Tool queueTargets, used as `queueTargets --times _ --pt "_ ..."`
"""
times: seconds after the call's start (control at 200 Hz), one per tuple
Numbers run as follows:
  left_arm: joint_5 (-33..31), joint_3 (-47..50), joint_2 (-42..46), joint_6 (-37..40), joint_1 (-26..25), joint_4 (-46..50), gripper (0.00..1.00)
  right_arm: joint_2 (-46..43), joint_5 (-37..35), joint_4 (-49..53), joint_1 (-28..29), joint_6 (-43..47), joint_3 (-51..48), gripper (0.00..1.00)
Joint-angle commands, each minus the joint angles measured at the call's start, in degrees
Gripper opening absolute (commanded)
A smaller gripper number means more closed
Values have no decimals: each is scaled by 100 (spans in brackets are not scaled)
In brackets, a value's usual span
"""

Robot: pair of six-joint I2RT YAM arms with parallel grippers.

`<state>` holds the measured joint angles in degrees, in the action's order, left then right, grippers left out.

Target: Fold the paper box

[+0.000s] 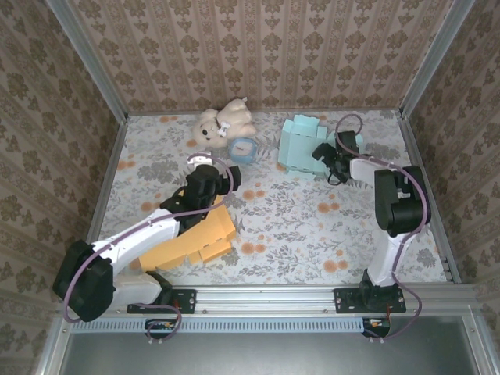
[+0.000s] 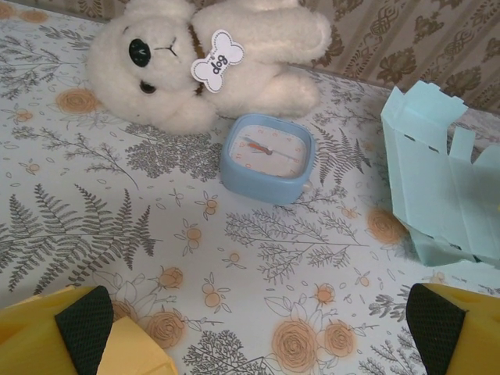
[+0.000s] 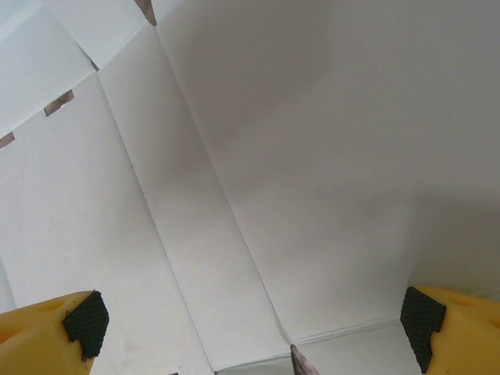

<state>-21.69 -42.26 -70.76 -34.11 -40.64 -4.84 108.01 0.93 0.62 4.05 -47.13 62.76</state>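
**Both grippers wide, nothing held; blue box half up at far right**

Nearest, the orange paper box (image 1: 205,241) lies flat on the floral table (image 1: 297,226), front left. The left arm crosses it and hides its middle, so its full outline cannot be made out.

Left gripper (image 2: 258,328): fingers spread wide, black pads (image 2: 84,326) at the bottom corners of the wrist view, with bare tablecloth between them. It is empty.

Right gripper (image 3: 254,324): fingers also spread wide. Between them is a close, pale paper face with creases and small slits. This is the light blue paper box (image 3: 273,195), and its edges are cut off on all sides. I cannot tell whether the pads touch the paper. From above, the right gripper (image 1: 330,158) sits against the box's right side and covers part of it.

The light blue paper box (image 1: 301,144) stands partly raised at the far right, with its flaps loose. The left wrist view cuts it off at the right edge (image 2: 445,195).

A blue clock (image 2: 268,158) lies just left of the box, face up, its numerals too small to read.

Farthest, a white plush dog (image 2: 195,62) lies by the back wall, with the clock just in front of it. Its bone-shaped tag (image 2: 217,60) reads "dog", seen at a tilt.
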Motion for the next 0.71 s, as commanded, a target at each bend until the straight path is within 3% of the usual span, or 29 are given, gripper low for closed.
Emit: queueTargets --times 0.0,0.195,0.4,0.7 --pt "55 40 -98 -122 -120 -175 100 -408 276 -310 53 -768 -739 100" --pt "100 -57 -377 -218 -342 -219 100 -1397 0 -850 652 -1183 -1768 100" --pt "48 -192 -709 -463 -597 -115 100 -2644 -934 -844 1690 -1253 -2492 100" --pt "-106 -714 -1425 -1778 -914 305 100 -5798 -2870 1282 2453 -59 -3115 100"
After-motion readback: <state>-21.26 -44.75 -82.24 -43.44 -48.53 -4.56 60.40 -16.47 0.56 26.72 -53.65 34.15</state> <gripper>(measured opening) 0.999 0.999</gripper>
